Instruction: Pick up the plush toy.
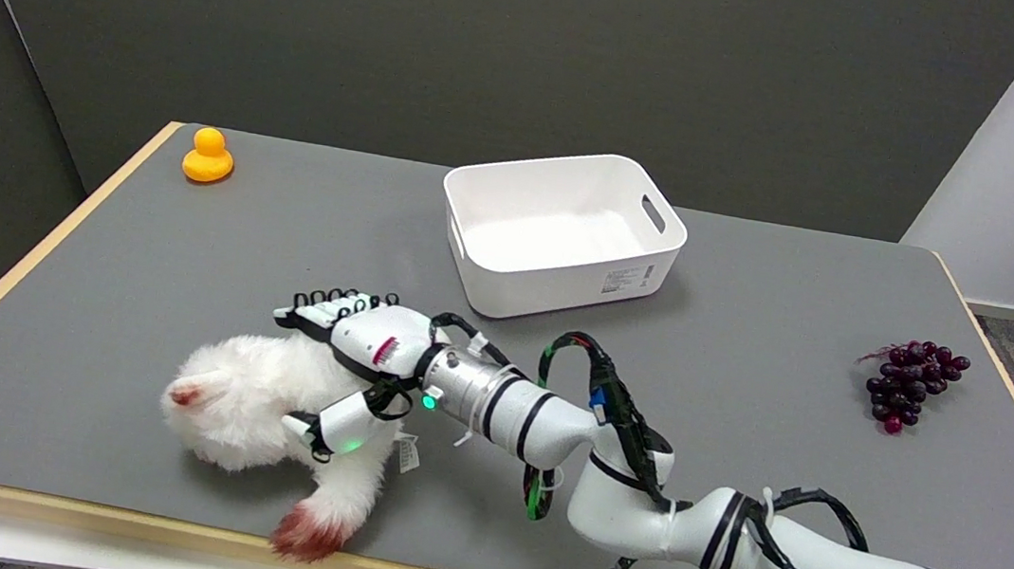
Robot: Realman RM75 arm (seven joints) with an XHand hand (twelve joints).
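The right hand point(352, 364) is straddling the plush toy point(265, 400), fingers apart, near the tabletop's point(137, 262) front edge.

A white, long-furred plush toy point(264, 405) is shown lying on its side near the front left edge of the grey worktop point(185, 257). Its rounded head is directed toward the left, where a small reddish patch is seen in the fur. One limb is extended toward the front edge and is tipped with a reddish-brown paw lying at the worktop's wooden border. A small white label is seen protruding from the body on its right side. The upper rear of the body is partly hidden.
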